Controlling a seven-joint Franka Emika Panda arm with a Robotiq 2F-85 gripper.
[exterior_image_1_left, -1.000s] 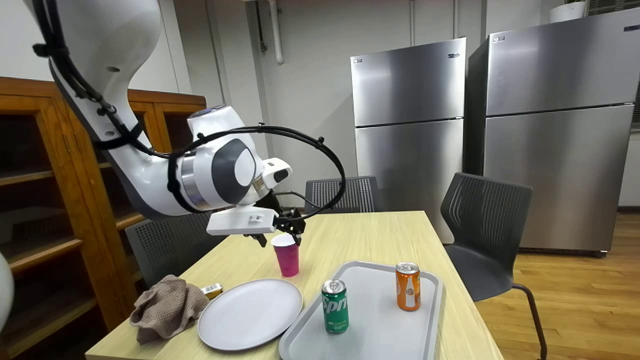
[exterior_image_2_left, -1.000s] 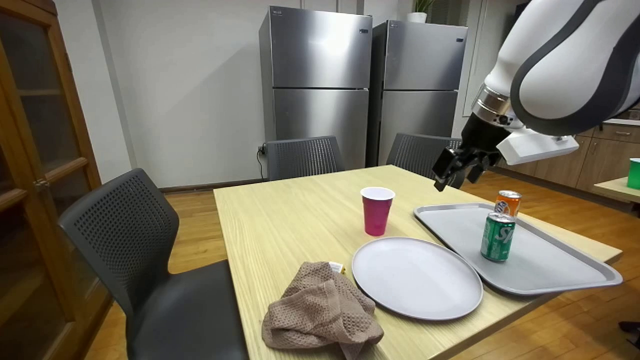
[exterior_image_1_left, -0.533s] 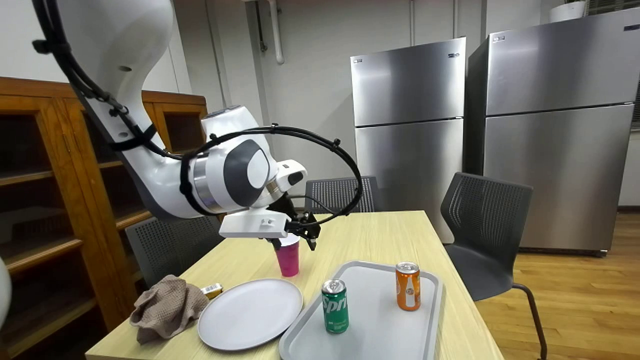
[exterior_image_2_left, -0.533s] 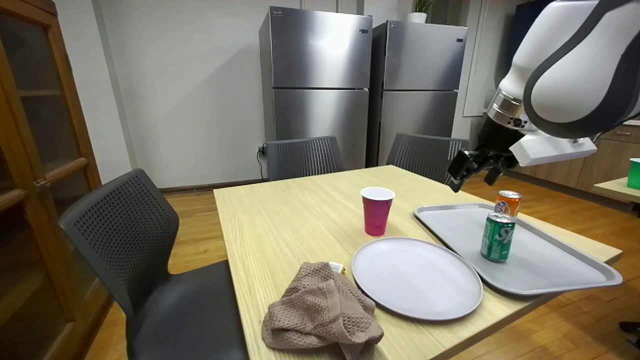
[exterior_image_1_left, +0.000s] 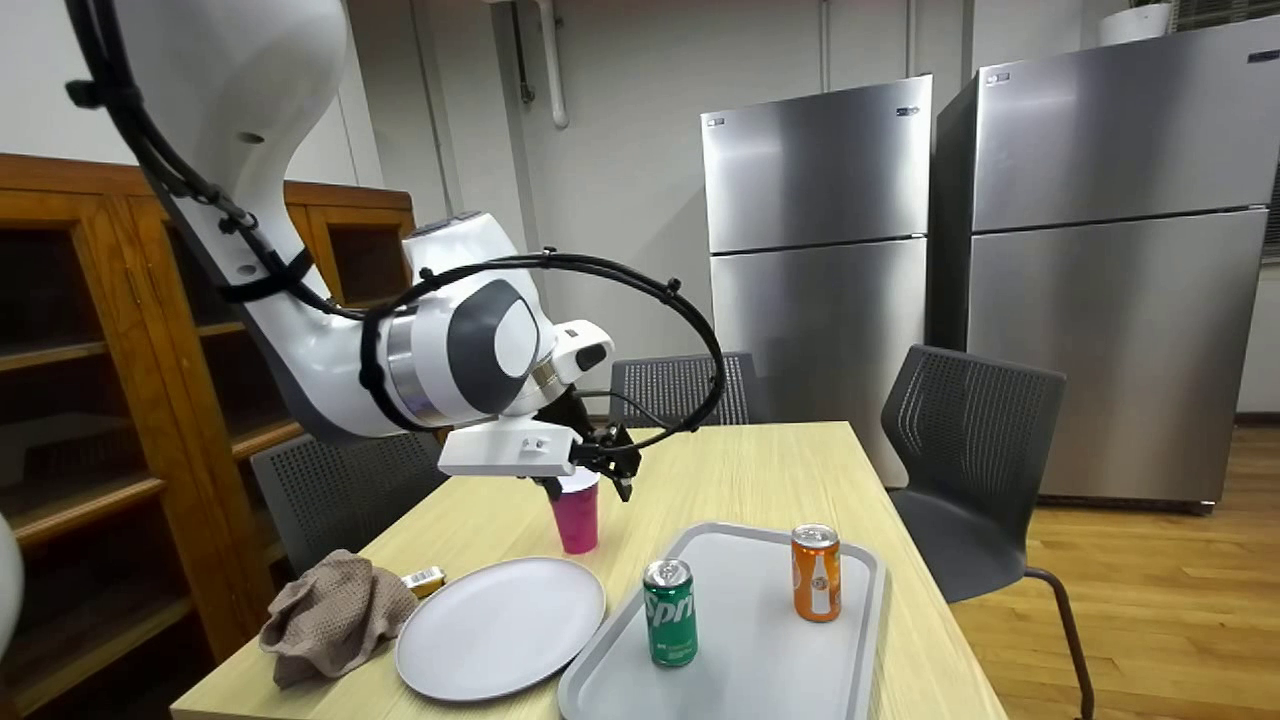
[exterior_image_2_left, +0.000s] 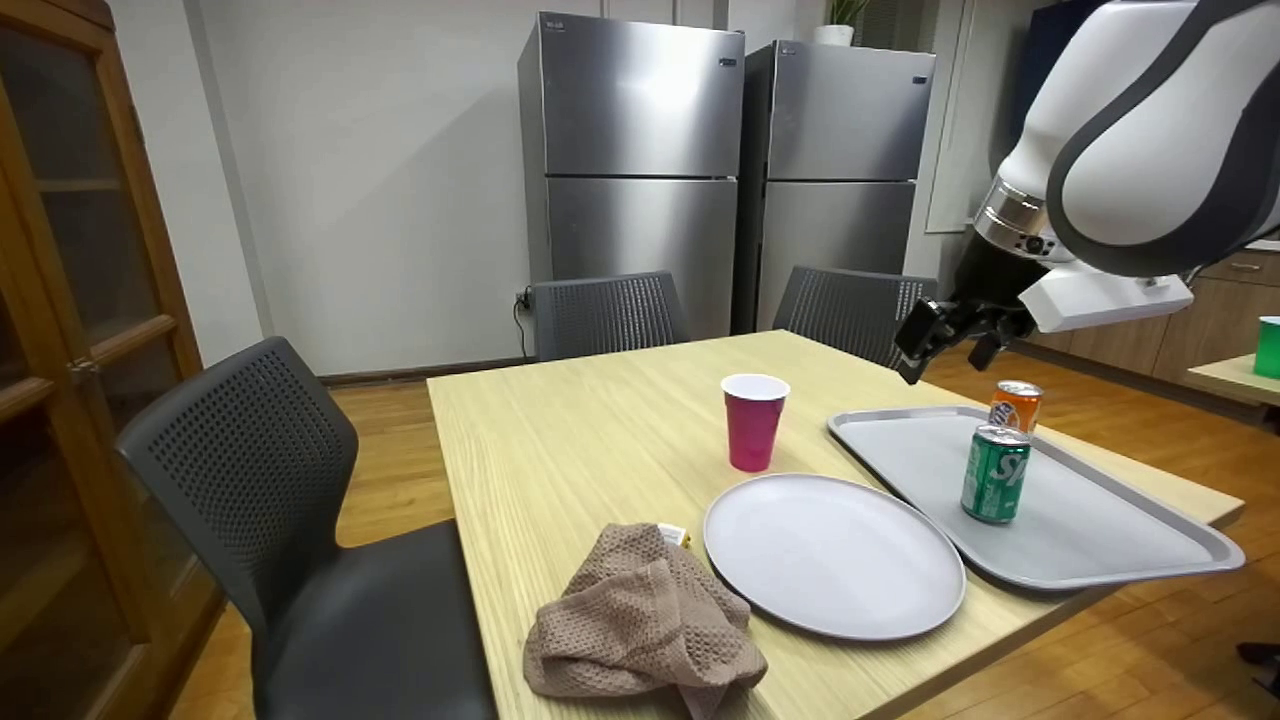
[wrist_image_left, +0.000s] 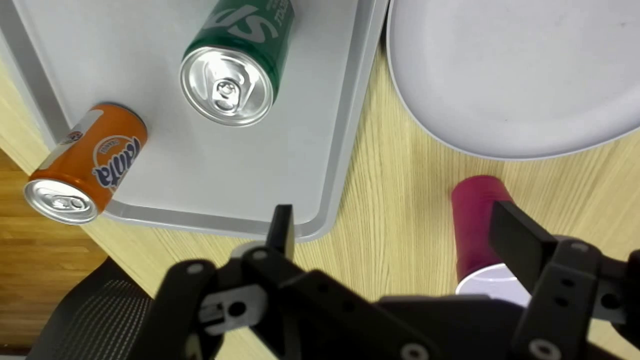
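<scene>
While the end effector (wrist_image_left: 394, 227) is hovering empty, spread wide, misaligned lowering is risking toppling the pink cup (wrist_image_left: 472, 225).

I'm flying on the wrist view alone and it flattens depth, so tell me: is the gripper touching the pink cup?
Observer: No. In an exterior view, a clear gap shows between the gripper and the cup.
Operator: Good. My picture cuts off the plate. What lies beside it, out of my sight?
Observer: A crumpled brown cloth; both exterior views show it.
Operator: Anything else near that cloth?
Observer: Yes, a small white-and-yellow item lies by it on the table; I can't tell what it is.
</scene>
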